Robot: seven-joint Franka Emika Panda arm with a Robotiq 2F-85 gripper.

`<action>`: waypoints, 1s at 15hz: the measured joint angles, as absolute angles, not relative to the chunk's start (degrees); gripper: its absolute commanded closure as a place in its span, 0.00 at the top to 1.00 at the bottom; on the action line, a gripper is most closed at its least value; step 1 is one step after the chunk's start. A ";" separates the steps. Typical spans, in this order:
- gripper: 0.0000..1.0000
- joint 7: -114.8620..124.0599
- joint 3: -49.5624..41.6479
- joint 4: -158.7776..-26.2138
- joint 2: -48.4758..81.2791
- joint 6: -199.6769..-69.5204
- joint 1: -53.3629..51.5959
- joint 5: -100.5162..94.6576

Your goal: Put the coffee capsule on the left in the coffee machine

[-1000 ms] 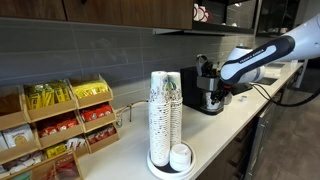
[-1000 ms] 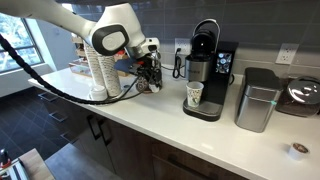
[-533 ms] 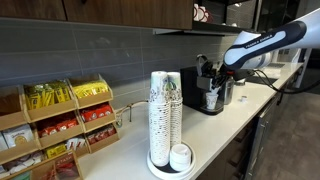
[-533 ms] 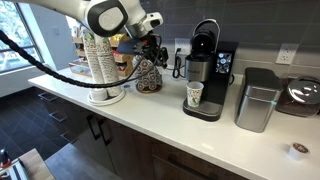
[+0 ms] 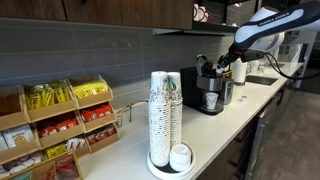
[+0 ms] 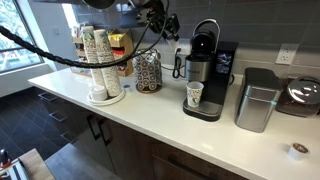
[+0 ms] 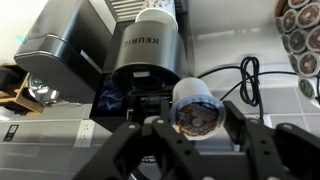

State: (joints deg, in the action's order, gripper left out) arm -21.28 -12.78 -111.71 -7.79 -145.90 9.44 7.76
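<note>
Pinching the coffee capsule [image 7: 197,107], end effector [image 7: 196,128] hangs near coffee machine [image 7: 145,50].

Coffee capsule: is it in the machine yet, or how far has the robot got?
Done: the coffee capsule is picked up, clamped in the gripper, as the wrist view shows. In hand: it is held in the air, up near the coffee machine. Left: setting it into the machine; the lid is open.
</note>
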 measured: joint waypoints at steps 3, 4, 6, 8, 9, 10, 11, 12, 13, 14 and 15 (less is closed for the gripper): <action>0.54 -21.67 -12.89 -111.32 -7.63 -146.03 9.37 8.37; 0.54 -21.67 -12.89 -111.32 -7.56 -146.07 9.32 8.38; 0.29 -21.67 -12.89 -111.32 -7.45 -146.12 9.30 8.39; 0.29 -21.61 -12.87 -111.21 -7.40 -146.18 9.30 8.32; 0.29 -21.62 -12.89 -110.94 -7.21 -146.65 9.30 8.32; 0.29 -21.69 -12.92 -110.56 -6.87 -147.40 9.30 8.34; 0.29 -21.85 -12.97 -109.88 -6.30 -147.90 9.30 8.65; 0.29 -22.32 -13.03 -109.09 -5.52 -148.37 9.30 9.18; 0.29 -22.99 -13.08 -108.13 -4.64 -148.57 9.30 10.16; 0.29 -24.04 -13.16 -107.06 -3.58 -148.59 9.30 11.50; 0.29 -25.12 -13.24 -106.01 -2.49 -148.59 9.31 12.86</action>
